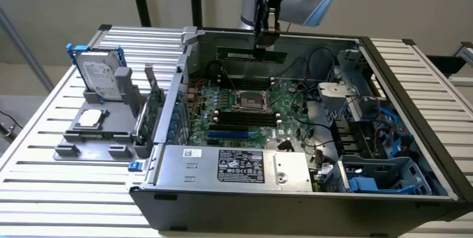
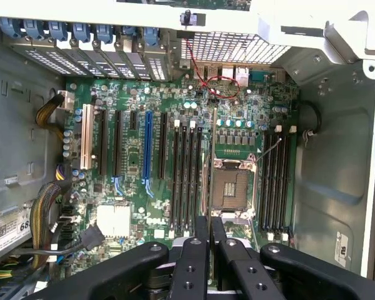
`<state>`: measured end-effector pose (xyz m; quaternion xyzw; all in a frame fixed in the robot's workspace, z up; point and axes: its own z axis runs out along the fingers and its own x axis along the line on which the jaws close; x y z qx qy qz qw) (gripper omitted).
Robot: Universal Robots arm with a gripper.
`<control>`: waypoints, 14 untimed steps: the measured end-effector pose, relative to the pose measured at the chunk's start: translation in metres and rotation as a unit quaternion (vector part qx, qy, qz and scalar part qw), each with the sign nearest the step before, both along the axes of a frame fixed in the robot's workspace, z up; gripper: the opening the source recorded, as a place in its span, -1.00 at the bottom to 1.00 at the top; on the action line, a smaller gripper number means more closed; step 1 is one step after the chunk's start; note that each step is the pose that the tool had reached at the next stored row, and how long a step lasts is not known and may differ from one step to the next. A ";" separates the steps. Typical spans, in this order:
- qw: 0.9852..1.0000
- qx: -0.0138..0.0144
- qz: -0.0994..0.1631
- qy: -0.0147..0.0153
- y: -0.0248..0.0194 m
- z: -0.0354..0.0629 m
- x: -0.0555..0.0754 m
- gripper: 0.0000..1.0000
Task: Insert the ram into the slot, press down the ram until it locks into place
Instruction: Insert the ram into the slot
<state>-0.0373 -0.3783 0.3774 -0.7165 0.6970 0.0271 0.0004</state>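
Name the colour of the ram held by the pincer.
Green; the ram shows best in the exterior view, gripped in the pincer.

My hand (image 2: 210, 226) is matt black, hard and smooth with small bolt heads, and the ram (image 1: 255, 56) in it is a thin green board with a dull sheen. The slots (image 2: 184, 181) look like smooth black plastic on the matt green motherboard (image 2: 131, 106). The case (image 1: 296, 210) is dark painted metal, on a worktop (image 1: 66, 188) of pale ribbed metal slats.

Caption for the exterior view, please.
Gripper holds the ram over the motherboard of the open computer case.
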 end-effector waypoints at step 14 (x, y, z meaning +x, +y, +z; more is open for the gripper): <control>1.000 0.000 0.003 -0.003 -0.0006 -0.0235 0.000 -0.73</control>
